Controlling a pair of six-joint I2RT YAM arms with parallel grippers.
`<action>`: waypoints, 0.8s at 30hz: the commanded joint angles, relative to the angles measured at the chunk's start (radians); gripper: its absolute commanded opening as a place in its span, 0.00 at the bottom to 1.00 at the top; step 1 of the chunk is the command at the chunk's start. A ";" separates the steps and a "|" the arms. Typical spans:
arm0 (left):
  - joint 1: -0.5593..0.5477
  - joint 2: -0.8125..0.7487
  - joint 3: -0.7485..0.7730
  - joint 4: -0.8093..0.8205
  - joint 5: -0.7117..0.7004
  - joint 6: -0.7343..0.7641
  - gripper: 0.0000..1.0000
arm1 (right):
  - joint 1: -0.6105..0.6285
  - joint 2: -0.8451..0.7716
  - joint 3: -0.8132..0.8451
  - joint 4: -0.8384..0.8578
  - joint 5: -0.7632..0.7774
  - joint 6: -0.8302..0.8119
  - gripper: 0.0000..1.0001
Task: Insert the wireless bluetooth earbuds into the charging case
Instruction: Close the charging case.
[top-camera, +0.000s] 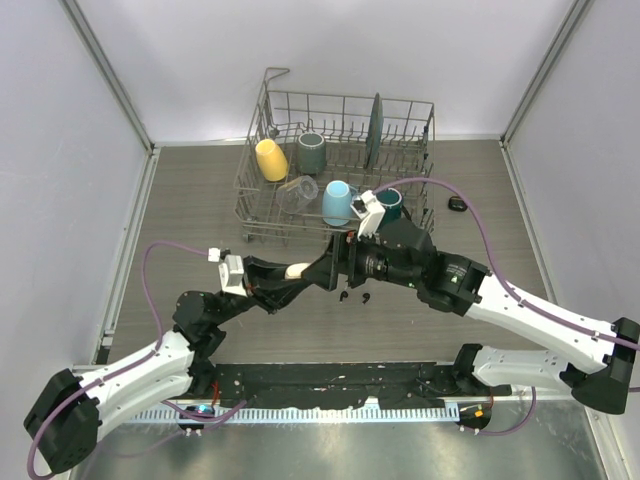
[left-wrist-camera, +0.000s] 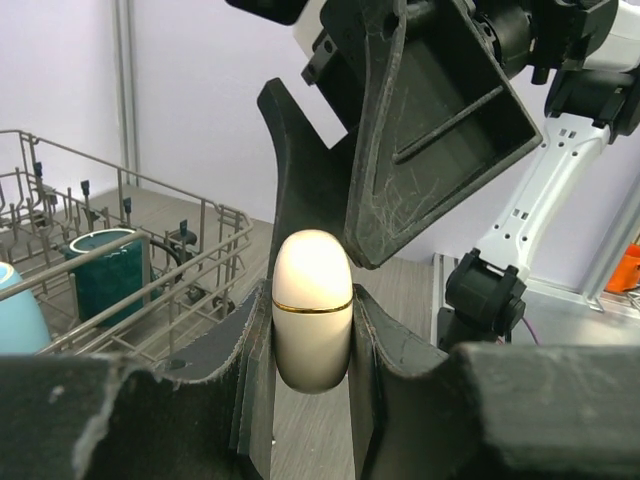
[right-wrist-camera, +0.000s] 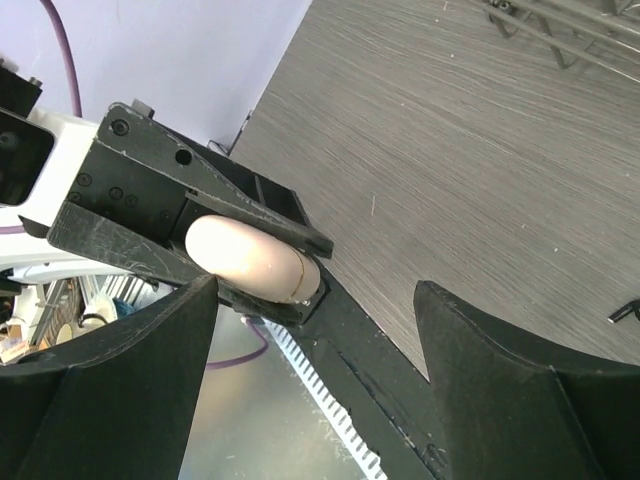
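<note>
The left gripper (left-wrist-camera: 312, 345) jaws clamp the closed cream egg-shaped charging case (left-wrist-camera: 312, 280); the right gripper (right-wrist-camera: 315, 335) jaws gape just beside. A skewed pinch could twist it loose.

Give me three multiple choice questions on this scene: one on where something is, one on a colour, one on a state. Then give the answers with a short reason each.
1. Where is the charging case?
A. Lying flat on the table
B. Between the fingers of the left gripper
C. Inside a mug

2. What colour is the cup at the left end of the dish rack?
A. Yellow
B. Red
C. White

3. How does the right gripper stand?
A. Shut on the case
B. Shut on an earbud
C. Open, holding nothing

Answers:
1 B: the left wrist view shows the cream case clamped between that gripper's fingers.
2 A: the top view shows a yellow cup there.
3 C: the right wrist view shows its fingers wide apart with nothing between them.
</note>
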 joint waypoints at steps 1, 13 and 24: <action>0.000 -0.014 0.022 0.002 -0.047 0.018 0.00 | 0.002 -0.051 -0.013 -0.001 0.061 -0.001 0.84; 0.002 -0.078 -0.027 -0.421 -0.217 -0.239 0.00 | 0.002 -0.263 -0.152 -0.088 0.546 0.176 0.84; 0.000 0.122 -0.084 -0.380 -0.265 -0.528 0.00 | 0.001 -0.241 -0.151 -0.147 0.561 0.226 0.84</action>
